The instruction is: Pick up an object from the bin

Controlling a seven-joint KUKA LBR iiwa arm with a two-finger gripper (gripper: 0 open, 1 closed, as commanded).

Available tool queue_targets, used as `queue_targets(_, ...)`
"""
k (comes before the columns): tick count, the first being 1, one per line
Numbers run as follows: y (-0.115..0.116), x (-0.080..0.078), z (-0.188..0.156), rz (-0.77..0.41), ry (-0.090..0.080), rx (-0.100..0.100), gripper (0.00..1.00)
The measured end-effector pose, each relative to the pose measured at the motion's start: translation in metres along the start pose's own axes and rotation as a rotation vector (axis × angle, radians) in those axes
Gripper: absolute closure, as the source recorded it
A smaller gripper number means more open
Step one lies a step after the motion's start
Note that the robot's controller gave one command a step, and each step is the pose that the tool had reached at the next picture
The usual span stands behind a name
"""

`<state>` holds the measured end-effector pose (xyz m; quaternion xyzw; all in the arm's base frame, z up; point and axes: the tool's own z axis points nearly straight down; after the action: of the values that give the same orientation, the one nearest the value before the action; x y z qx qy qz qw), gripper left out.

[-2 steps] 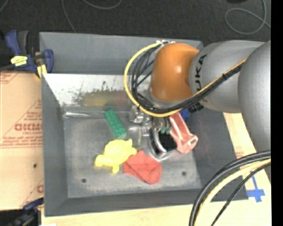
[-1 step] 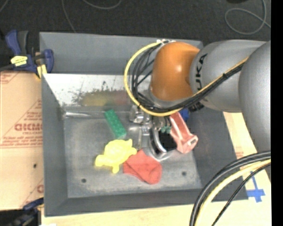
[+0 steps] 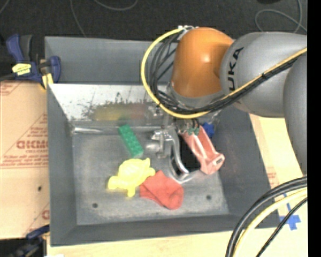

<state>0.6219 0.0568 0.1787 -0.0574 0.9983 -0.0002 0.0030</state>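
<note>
In the middle of the grey bin (image 3: 61, 159), the arm (image 3: 267, 74) has its gripper (image 3: 173, 155) low; open or closed, I cannot tell. Just on its near side lies a red soft lump (image 3: 163, 191), touching a yellow turtle toy (image 3: 129, 175) to the left. A pink piece (image 3: 206, 151) is just to the right, a green brick (image 3: 130, 140) to the left.

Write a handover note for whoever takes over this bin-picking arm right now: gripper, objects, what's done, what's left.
Gripper: low over the middle of the bin; whether it grips anything cannot be seen.
Things: green block on the view's left of it, pink piece on its right, yellow toy and red lump toward the front.
Done: nothing lifted clear yet.
Left: grasp one thing, lift it out.
</note>
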Motion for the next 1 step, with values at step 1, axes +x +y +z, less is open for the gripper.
queue_targets(1, 0.0437, 0.0234, 0.0335, -0.237, -0.005, 0.000, 0.00)
